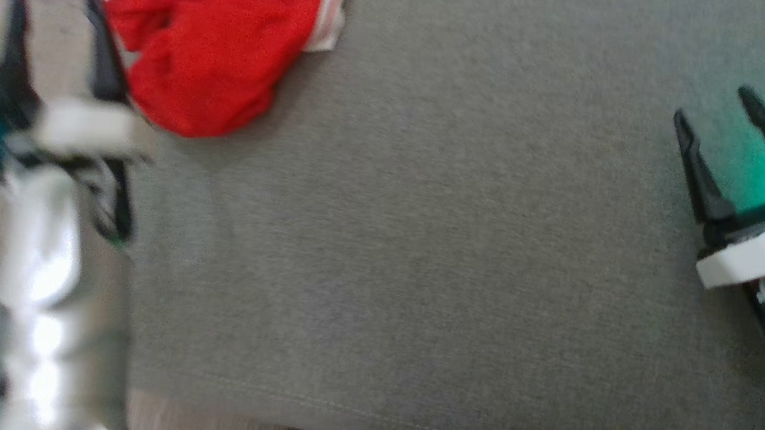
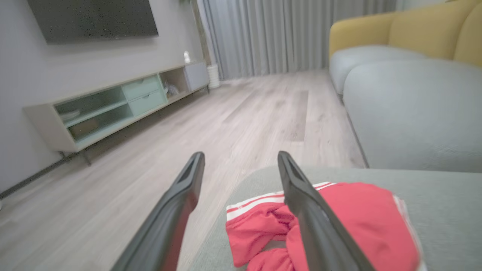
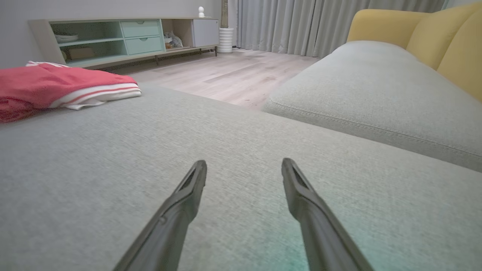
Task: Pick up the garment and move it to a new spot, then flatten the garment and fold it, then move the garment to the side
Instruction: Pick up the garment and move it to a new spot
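While both end effectors (image 2: 241, 156) (image 1: 712, 103) gape empty, the garment (image 1: 216, 56) lies on grey upholstery (image 1: 426, 239) beside wood floor (image 2: 244, 113).

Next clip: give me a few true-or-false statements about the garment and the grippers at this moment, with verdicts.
1. The left gripper and the right gripper are both open. True.
2. The garment is blue. False: it is red with white stripes.
3. The garment lies on the grey cushion. True.
4. The right gripper is over the garment. False: it is over bare cushion, well away from the garment.
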Robot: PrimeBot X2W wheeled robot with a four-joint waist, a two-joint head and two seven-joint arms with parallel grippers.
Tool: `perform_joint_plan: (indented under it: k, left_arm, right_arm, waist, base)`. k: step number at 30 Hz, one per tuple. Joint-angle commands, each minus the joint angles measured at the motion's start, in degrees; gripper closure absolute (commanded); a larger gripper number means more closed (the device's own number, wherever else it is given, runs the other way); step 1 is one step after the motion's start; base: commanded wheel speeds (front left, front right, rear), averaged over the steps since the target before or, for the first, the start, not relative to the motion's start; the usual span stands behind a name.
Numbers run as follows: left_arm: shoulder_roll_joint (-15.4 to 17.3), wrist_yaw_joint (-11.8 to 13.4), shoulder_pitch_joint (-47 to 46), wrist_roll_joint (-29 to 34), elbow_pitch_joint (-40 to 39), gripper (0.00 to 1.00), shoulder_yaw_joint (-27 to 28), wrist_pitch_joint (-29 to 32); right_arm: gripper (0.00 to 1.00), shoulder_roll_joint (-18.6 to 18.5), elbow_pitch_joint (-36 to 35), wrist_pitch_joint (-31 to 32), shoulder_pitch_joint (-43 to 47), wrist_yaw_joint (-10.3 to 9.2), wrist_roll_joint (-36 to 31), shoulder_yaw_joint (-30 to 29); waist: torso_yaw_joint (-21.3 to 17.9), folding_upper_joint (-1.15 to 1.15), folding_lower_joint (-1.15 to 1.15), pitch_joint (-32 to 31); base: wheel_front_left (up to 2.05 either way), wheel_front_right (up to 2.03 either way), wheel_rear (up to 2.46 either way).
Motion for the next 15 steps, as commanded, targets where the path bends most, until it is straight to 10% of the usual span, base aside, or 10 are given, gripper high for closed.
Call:
perform_joint_plan:
  k: [1, 15]
  left_arm:
    - [3.56, 0.32, -4.00, -0.05, 1.42, 0.00, 2.78, 1.62]
    - [9.31, -4.03, -21.69, -7.61, 32.29, 0.00, 7.87, 12.57]
  right_arm:
    - [0.00, -1.33, -2.46, -0.62, -0.99, 0.37, -0.45, 1.37]
    - [0.00, -5.23, -6.40, -0.62, -4.01, 0.37, -0.85, 1.85]
  waist:
    - [-4.17, 0.00, -0.03, 6.02]
    - [-10.50, 0.00, -0.03, 15.72]
  base:
    - [0.00, 0.00, 0.00]
    - [0.00, 0.00, 0.00]
